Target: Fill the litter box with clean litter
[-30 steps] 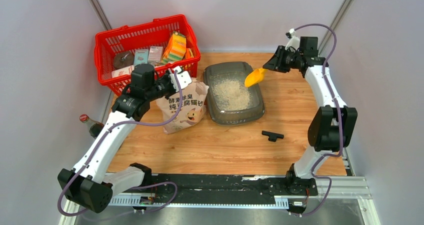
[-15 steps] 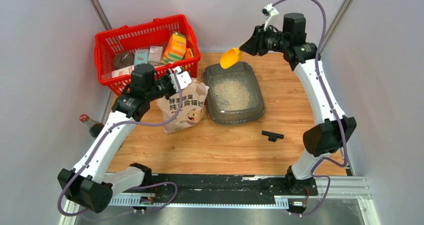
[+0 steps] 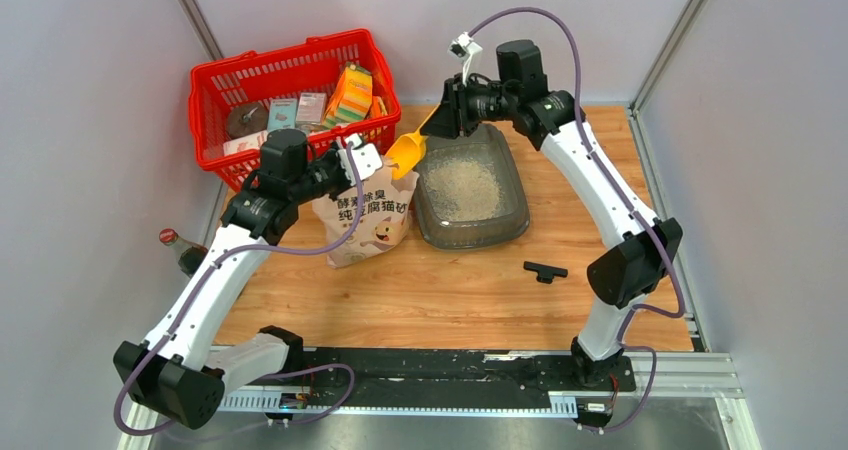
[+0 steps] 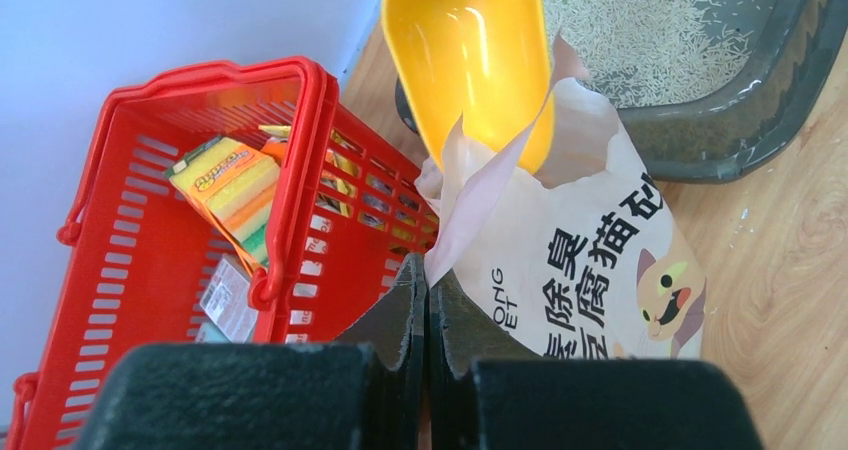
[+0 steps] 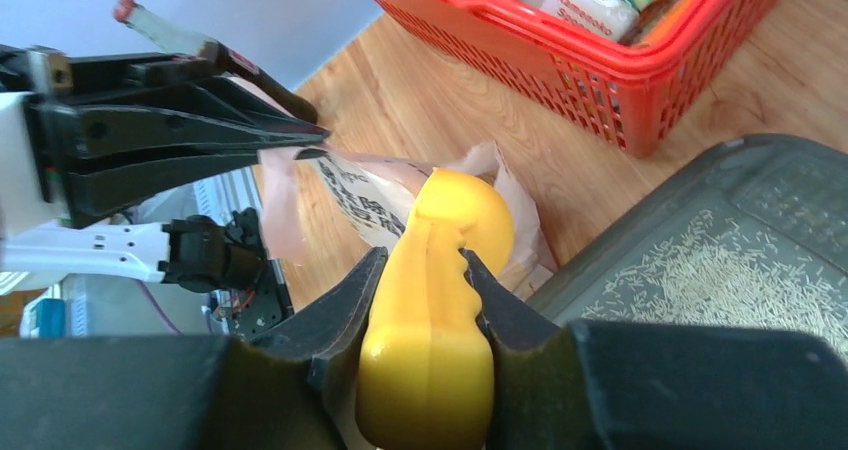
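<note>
While the left tool (image 4: 428, 278) pinches shut on the top edge of the one paper bag (image 4: 590, 270), the right tool (image 5: 422, 260) clamps the handle of the single yellow scoop (image 4: 470, 60), whose bowl hangs over the bag's mouth. One litter box (image 3: 512, 228) sits on the tabletop (image 3: 450, 295) just right of the bag, with clean litter (image 3: 462, 188) spread across its floor. One red basket (image 3: 290, 75) stands behind the bag, one bottle (image 3: 180, 250) is at far left, and one black T-shaped piece (image 3: 544, 270) lies near the box.
</note>
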